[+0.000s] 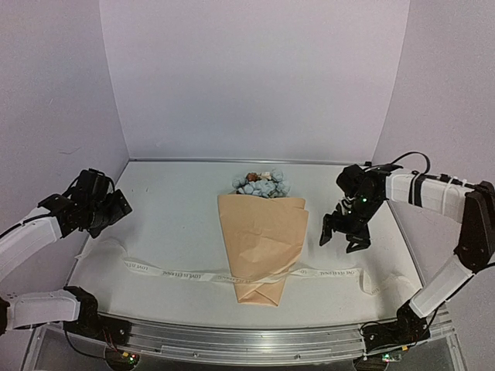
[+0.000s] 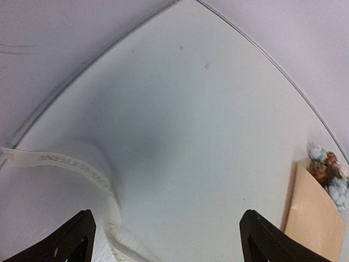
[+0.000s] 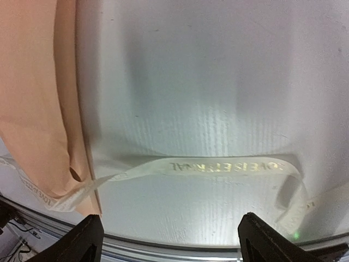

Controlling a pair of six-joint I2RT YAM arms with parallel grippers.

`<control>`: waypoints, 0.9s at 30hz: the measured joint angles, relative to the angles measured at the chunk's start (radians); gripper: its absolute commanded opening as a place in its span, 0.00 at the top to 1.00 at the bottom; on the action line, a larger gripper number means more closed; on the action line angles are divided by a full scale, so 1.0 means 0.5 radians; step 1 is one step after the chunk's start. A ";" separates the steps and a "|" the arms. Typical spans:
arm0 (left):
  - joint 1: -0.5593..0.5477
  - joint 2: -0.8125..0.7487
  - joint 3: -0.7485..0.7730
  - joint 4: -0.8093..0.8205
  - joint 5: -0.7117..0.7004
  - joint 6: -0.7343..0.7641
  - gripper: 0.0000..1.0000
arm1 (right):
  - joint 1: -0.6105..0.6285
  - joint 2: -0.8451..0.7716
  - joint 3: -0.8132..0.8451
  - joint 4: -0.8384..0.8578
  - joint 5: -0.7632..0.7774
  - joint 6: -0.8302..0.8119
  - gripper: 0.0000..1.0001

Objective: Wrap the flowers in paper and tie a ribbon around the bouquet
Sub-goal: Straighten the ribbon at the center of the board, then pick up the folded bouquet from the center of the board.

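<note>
The bouquet lies in the middle of the table, a tan paper (image 1: 261, 243) cone with its point toward me. The pale blue and pink flowers (image 1: 261, 184) stick out of its far, wide end. The cream ribbon (image 1: 178, 272) lies flat across the cone's lower part and trails out to both sides on the table. My left gripper (image 1: 117, 205) hovers open at the left edge, above the ribbon's left end (image 2: 65, 164), holding nothing. My right gripper (image 1: 343, 236) is open to the right of the cone, above the ribbon's right stretch (image 3: 223, 165), also holding nothing. In the right wrist view the paper (image 3: 32, 98) fills the left side.
A metal rail (image 1: 247, 340) runs along the table's near edge, with both arm bases bolted there. White walls close in the back and both sides. In the left wrist view, the cone's paper (image 2: 311, 218) and the flowers (image 2: 327, 169) show at the far right.
</note>
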 measured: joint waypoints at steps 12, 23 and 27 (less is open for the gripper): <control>-0.462 0.600 -0.001 0.844 1.022 0.170 0.18 | 0.302 0.441 0.025 0.703 -0.210 0.255 0.15; -0.581 1.107 -0.001 1.444 1.536 0.096 0.26 | 0.304 0.668 -0.034 1.238 -0.301 0.520 0.37; -0.622 1.279 0.000 1.617 1.624 0.044 0.29 | 0.304 0.692 -0.076 1.394 -0.325 0.606 0.47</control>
